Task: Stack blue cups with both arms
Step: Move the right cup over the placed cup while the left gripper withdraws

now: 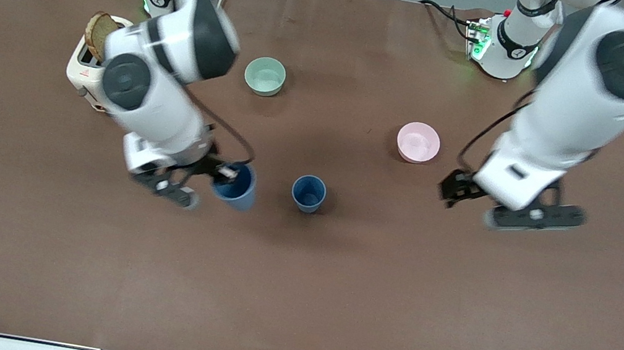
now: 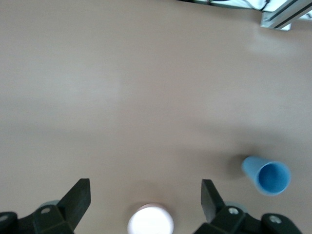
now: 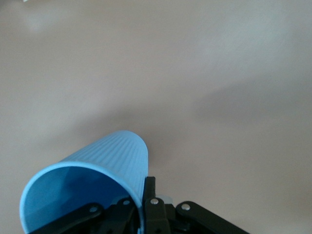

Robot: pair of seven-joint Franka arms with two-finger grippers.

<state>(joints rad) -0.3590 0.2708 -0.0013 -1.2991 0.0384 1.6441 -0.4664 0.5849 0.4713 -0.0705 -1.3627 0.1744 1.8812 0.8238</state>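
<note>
In the front view, the right gripper point(image 1: 222, 174) holds one blue cup point(image 1: 235, 186) by its rim, above the table point(image 1: 293, 291). The second blue cup point(image 1: 308, 192) stands upright just beside it, and looks empty. The pale green bowl point(image 1: 265, 76) and the pink bowl point(image 1: 418, 142) also look empty. A toaster point(image 1: 85, 70) holds a slice of toast point(image 1: 98, 33).

In the left wrist view, the left gripper point(image 2: 145, 200) hangs wide open, holding nothing, over the pink bowl point(image 2: 150, 224).

In the right wrist view, the fingers point(image 3: 150, 207) are closed on the wall of the held cup point(image 3: 92, 187).

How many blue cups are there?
2. One blue cup is pinched at its rim by the right gripper, toward the right arm's end of the table. The other cup stands alone beside it, nearer the front camera than the pink bowl.
</note>
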